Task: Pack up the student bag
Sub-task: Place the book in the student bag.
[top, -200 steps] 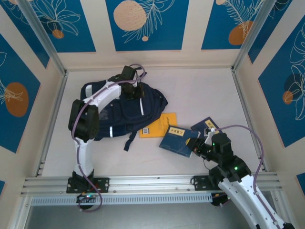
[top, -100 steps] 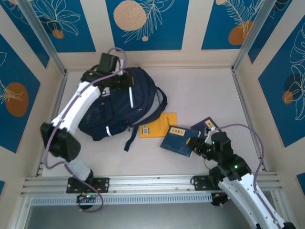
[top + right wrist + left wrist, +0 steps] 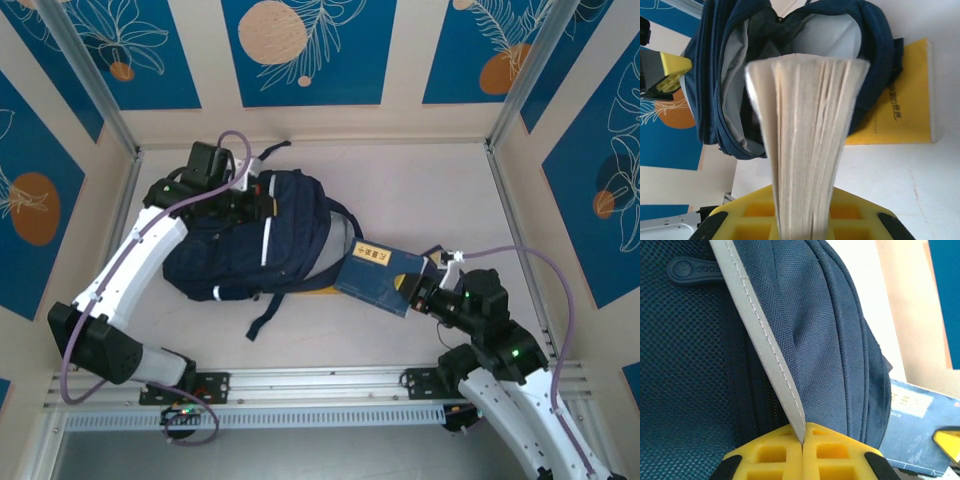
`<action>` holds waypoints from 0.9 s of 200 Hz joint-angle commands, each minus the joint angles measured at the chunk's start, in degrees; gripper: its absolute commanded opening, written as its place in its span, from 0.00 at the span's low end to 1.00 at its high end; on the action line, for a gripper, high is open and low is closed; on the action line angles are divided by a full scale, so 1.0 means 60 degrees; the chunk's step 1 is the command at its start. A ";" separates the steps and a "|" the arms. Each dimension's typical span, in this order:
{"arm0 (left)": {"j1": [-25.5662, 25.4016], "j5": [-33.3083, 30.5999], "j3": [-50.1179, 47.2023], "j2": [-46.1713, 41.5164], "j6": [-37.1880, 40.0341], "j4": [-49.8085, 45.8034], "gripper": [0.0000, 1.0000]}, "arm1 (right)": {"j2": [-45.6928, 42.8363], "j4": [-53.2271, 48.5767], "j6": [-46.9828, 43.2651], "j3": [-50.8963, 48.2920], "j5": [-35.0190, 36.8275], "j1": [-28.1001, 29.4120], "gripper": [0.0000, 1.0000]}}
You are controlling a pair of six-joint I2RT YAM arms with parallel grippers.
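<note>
1 student bag [image 3: 290, 235] lies left-right, mouth facing right. L pincer [image 3: 803, 442] pinches its stripe [image 3: 765, 350] tight, R pincer [image 3: 418, 290] clamps 1 blue book [image 3: 380, 272].

You see a large dark navy fabric backpack [image 3: 300, 225] with pale grey stitched stripes, a thick navy-covered book [image 3: 380, 275] with a cream label and off-white page edges, a thin flat yellow booklet [image 3: 905, 100], and blue wall panels [image 3: 350, 70] patterned with white leaves and peach circles.

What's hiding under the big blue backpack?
A yellow book sticks out from under the backpack, flat on the table. Its covered part, and anything else beneath, can't be seen.
</note>
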 commanded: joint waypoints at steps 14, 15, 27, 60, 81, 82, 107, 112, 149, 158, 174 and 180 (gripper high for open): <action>-0.0486 0.1294 -0.0174 -0.0315 0.0591 0.0109 0.00 | 0.0770 0.1886 0.0741 -0.0542 -0.0902 -0.0030 0.00; -0.0509 0.1301 -0.0174 -0.0313 0.0594 0.0103 0.00 | 0.0791 0.1952 0.0779 -0.0561 -0.0924 -0.0034 0.00; -0.0731 0.1314 -0.0153 -0.0254 0.0669 0.0028 0.00 | 0.1201 0.2757 0.1237 -0.0822 -0.0982 -0.0048 0.00; -0.1105 0.1210 -0.0216 -0.0328 0.0878 -0.0326 0.00 | 0.2746 0.5281 0.2215 -0.1106 -0.1328 -0.0068 0.00; -0.1127 0.1164 -0.0186 -0.0638 0.0905 -0.0596 0.00 | 0.3675 0.6522 0.2430 -0.0967 -0.1646 -0.0041 0.00; -0.1130 0.1126 -0.0173 -0.0658 0.0905 -0.0609 0.00 | 0.3708 0.6526 0.2415 -0.0942 -0.1648 -0.0032 0.00; -0.0984 -0.0459 0.0701 -0.1111 0.1108 -0.1122 0.00 | 0.4242 0.6167 0.1907 -0.0511 -0.1381 0.0087 0.00; -0.0912 -0.0644 0.0939 -0.1128 0.1103 -0.1195 0.00 | 0.4292 0.6162 0.1887 -0.0492 -0.1358 0.0100 0.00; -0.0492 -0.0806 0.2100 -0.0987 0.0796 -0.1202 0.00 | 0.4264 0.5968 0.1686 -0.0263 -0.1420 0.0267 0.00; -0.0430 -0.0875 0.2220 -0.0987 0.0761 -0.1176 0.00 | 0.4138 0.5705 0.1536 -0.0180 -0.1336 0.0304 0.00; -0.0305 -0.0913 0.2356 -0.1102 0.0647 -0.1056 0.00 | 0.3876 0.5358 0.1279 -0.0130 -0.1298 0.0328 0.00; -0.0275 -0.0950 0.2413 -0.1164 0.0627 -0.1000 0.00 | 0.3800 0.5247 0.1154 -0.0105 -0.1297 0.0328 0.00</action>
